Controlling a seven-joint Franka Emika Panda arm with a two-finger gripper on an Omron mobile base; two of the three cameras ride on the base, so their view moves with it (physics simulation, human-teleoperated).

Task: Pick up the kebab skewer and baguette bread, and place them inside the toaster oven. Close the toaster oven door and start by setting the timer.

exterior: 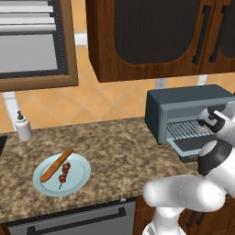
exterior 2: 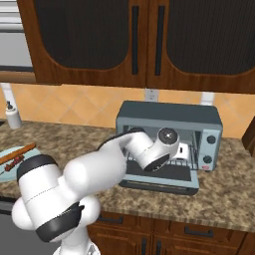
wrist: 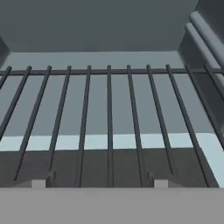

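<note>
The grey-blue toaster oven [exterior: 183, 103] [exterior 2: 169, 117] stands on the counter with its door [exterior: 189, 148] [exterior 2: 158, 180] dropped open. My gripper [exterior: 202, 120] [exterior 2: 182, 149] [wrist: 100, 180] is at the oven mouth, just over the wire rack [wrist: 109, 113]. It is open, and nothing lies between its fingertips [wrist: 45, 179]. Far to the left, the orange-brown baguette bread [exterior: 56, 165] [exterior 2: 18, 151] and the kebab skewer [exterior: 64, 173] [exterior 2: 13, 161] lie side by side on a pale blue plate [exterior: 81, 176] [exterior 2: 6, 172].
A white soap dispenser [exterior: 23, 126] [exterior 2: 12, 117] stands at the back of the granite counter [exterior: 119, 151]. Dark wood wall cabinets [exterior: 151, 36] hang above the oven. Two knobs [exterior 2: 211, 140] sit on the oven's right panel. A dark dishwasher front [exterior: 78, 221] lies below the counter edge.
</note>
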